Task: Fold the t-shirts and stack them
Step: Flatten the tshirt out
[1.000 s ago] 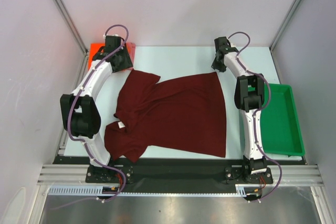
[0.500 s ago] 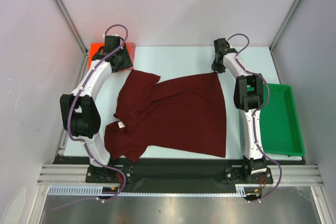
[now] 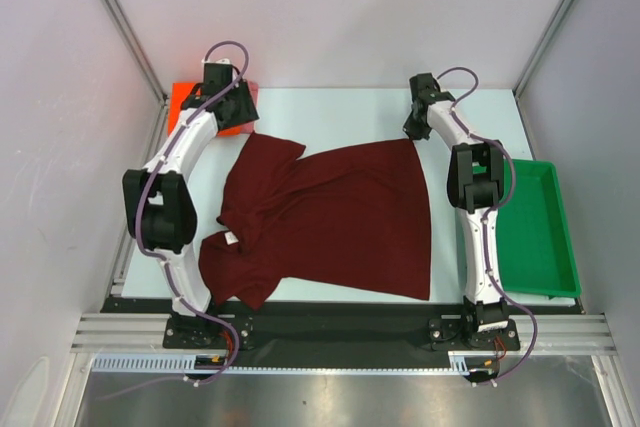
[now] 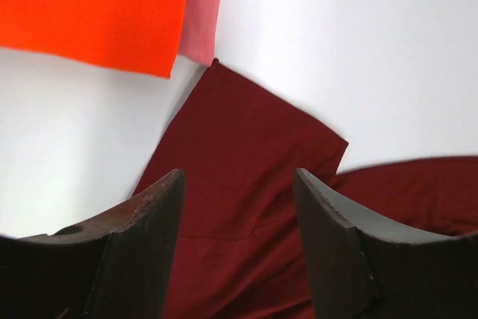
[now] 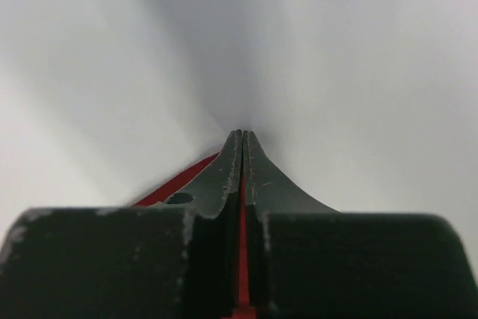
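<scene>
Sprawling across the tabletop [image 3: 340, 112], the maroon t-shirt [image 3: 330, 222] lies spread out, collar toward nine o'clock. Up at its one o'clock corner the right pincer [image 5: 243, 136] is clenched, a sliver of its cloth nipped between the fingers. At eleven o'clock the left pincer [image 4: 239, 177] hangs released above a sleeve. Beyond it, the folded orange-red t-shirt [image 4: 89, 5] sits atop the pinkish t-shirt [image 4: 205, 13].

Bright, even light from above; the overhead view is sharp, its shadows faint and soft. In the right wrist view, everything beyond the dark right claw [image 5: 243, 138] blurs into grey-white haze.
</scene>
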Available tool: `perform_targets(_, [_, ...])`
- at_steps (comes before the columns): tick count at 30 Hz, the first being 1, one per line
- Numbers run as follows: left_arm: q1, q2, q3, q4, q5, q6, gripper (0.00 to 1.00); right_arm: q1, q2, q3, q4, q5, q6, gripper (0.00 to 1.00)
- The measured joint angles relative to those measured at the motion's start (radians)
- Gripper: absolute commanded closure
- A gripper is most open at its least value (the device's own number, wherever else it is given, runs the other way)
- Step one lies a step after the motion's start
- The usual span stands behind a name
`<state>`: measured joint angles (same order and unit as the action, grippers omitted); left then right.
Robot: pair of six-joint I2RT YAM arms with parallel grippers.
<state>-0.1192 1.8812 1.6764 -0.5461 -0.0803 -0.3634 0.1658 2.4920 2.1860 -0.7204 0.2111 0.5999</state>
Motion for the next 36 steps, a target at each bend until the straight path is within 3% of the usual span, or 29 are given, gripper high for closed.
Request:
perform_targets(5, [0.000, 0.066, 0.016, 0.050, 0.005, 0.028, 0.35, -0.011, -0.060, -0.089, -0.021, -0.014, 0.014, 1.00])
perform_targets(14, [-0.003, 0.242, 0.086, 0.104, -0.048, 0.095, 0.44, -0.013, -0.296, -0.448, -0.078, -0.020, 0.013, 1.00])
perform_targets(23, [-0.024, 0.303, 0.142, 0.093, -0.092, 0.104, 0.43, -0.020, -0.511, -0.713, -0.104, -0.032, -0.011, 1.00])
perform_targets(36, [-0.082, 0.404, 0.234, 0.064, -0.179, 0.137, 0.44, -0.078, -0.663, -0.873, -0.146, -0.040, -0.025, 1.00])
